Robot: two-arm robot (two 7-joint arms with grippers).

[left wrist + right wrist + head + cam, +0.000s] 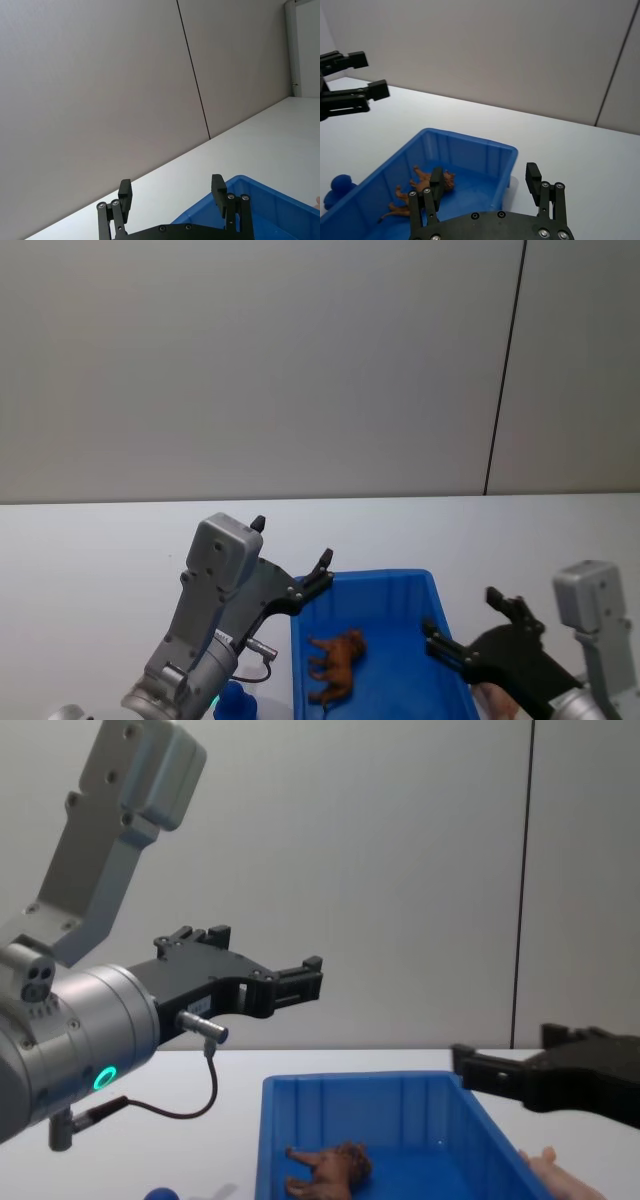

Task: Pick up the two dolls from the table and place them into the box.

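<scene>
White table [100,560]; brown doll [337,665] inside box [385,590]; pink doll [565,1178] cut off

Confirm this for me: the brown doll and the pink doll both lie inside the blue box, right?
Not quite. Only the brown doll lies inside the blue box; the chest view shows the pink doll outside it, by its right wall.

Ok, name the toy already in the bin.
The brown shaggy animal, inside the blue ribbed plastic bin; the pale pink toy and blue rounded toy sit outside.
</scene>
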